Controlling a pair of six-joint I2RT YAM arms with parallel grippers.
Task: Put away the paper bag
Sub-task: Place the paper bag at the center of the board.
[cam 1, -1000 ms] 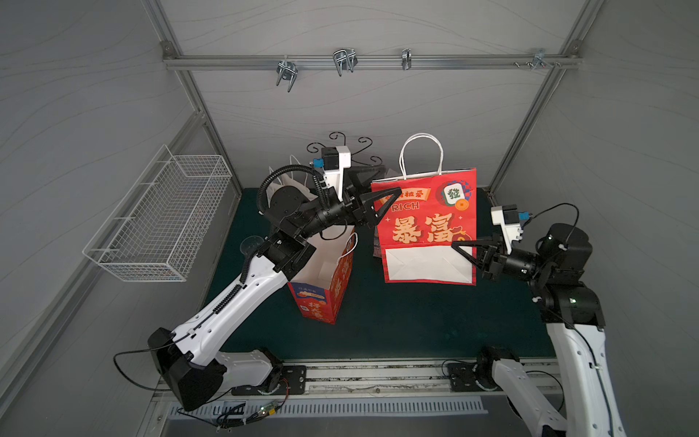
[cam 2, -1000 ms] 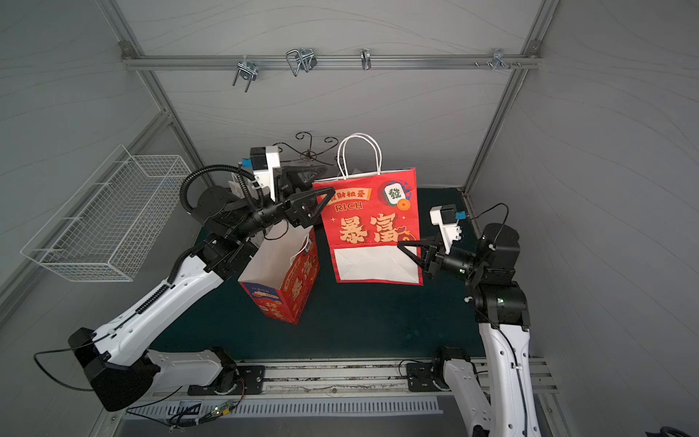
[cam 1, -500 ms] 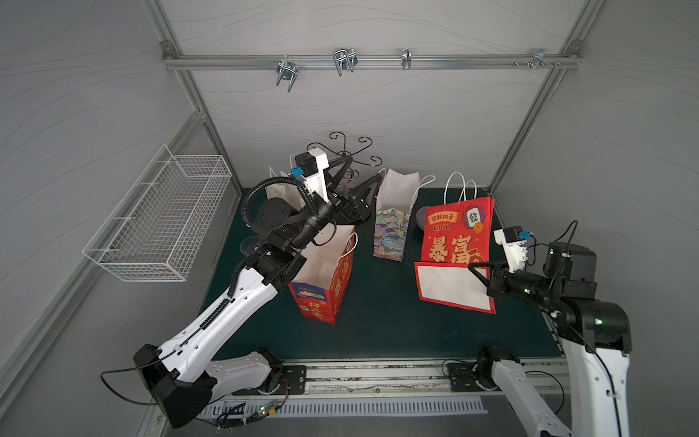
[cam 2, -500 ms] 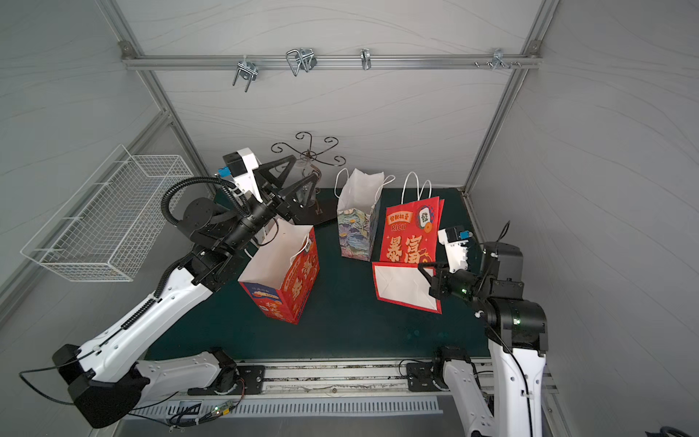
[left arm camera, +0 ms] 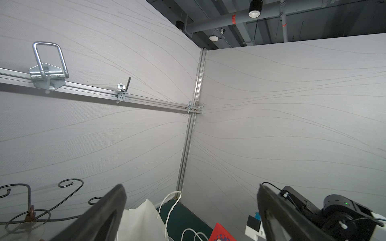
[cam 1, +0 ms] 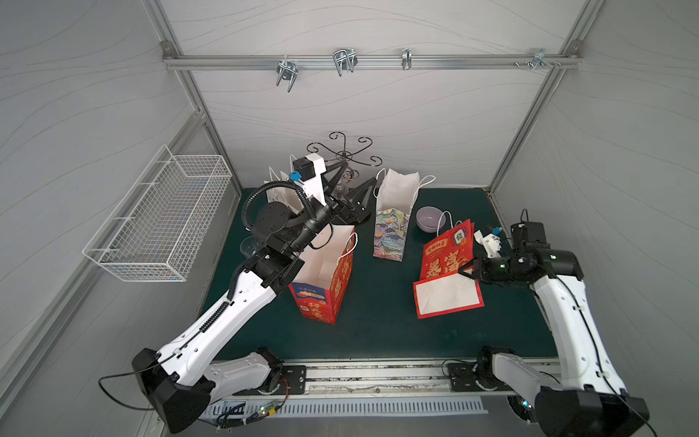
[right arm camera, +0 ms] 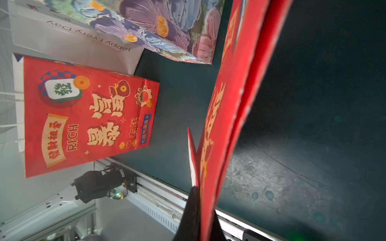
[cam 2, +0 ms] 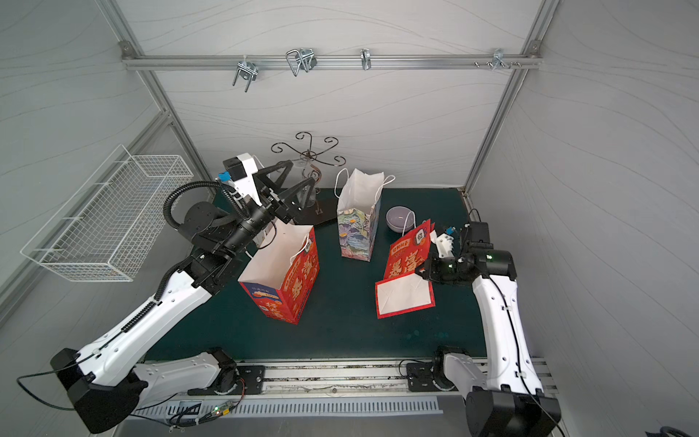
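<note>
The paper bag is red, folded flat, with gold characters and white cord handles. It hangs tilted low over the right side of the green mat, its white bottom panel toward the front. My right gripper is shut on its right edge. In the right wrist view the gripper pinches the red paper edge-on. My left gripper is raised at the back left, open and holding nothing, well apart from the folded bag.
An open red bag stands mid-left under the left arm. A floral bag stands behind centre, a purple bowl beside it. A black scroll stand, a wire basket and a hook rail line the walls.
The left gripper opened the rest of the way and moved a little to the left. The right gripper carried the bag right and down, uncovering the floral bag and the bowl.
</note>
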